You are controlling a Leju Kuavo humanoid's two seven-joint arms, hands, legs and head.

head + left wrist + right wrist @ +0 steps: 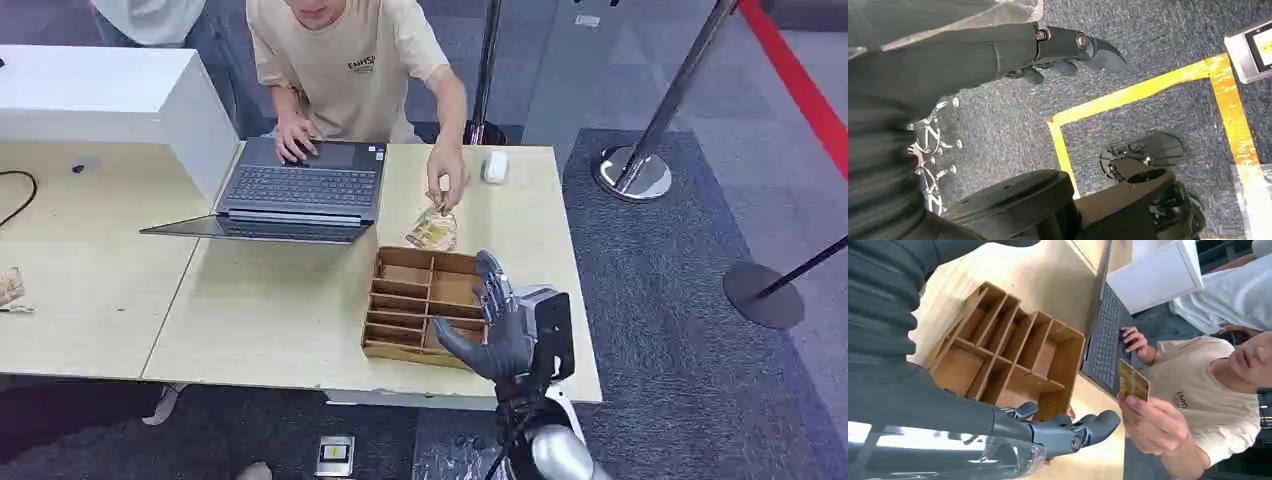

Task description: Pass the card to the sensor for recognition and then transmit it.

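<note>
Nearest the head camera, at lower centre-right, the right hand (505,325) is raised over the table edge with its fingers spread and nothing in them. Just above it in the frame, a person's hand (447,185) holds the card (433,230) low over the table (270,310), beyond the far wall of the wooden divider box (415,300).

If the robot hand closes too early or off-line, the thin card could slip and drop into a compartment or onto the table. The box sits between hand and card, so a low reach might knock its wall.

An open laptop (295,190) lies at upper centre-left, a white mouse (494,166) to its right. I cannot make out which item is the sensor.

The left hand (1068,47) hangs over the carpet, fingers loosely apart, holding nothing.
</note>
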